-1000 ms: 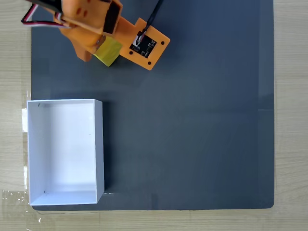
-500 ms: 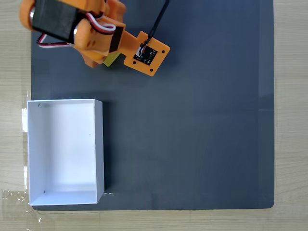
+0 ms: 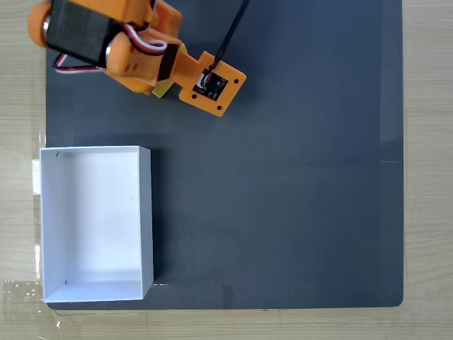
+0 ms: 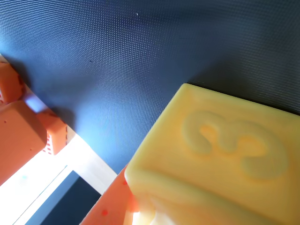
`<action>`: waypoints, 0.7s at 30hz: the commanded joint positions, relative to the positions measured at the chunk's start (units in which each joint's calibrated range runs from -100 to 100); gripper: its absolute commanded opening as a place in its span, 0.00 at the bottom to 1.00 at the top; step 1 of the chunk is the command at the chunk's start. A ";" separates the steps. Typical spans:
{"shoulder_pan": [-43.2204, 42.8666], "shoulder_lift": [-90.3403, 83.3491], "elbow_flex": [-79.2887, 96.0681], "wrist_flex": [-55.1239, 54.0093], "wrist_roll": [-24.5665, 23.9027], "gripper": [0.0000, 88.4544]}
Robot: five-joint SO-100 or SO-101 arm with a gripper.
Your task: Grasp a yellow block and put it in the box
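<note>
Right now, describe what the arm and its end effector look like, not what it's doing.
In the fixed view the arm is bright orange plastic with a black servo block on top. Red, white and black wires loop beside it. A flat orange plate carries a small black circuit board with a black cable. In the wrist view, an orange end effector finger shows.

Arm swung over yellow block (image 3: 167, 89) — now mostly hidden.
</note>
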 commanded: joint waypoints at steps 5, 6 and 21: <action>-0.88 -1.15 -0.94 0.21 0.04 0.19; -1.56 -1.75 -0.94 0.38 0.04 0.19; -26.64 -34.63 -0.85 -8.95 0.04 0.19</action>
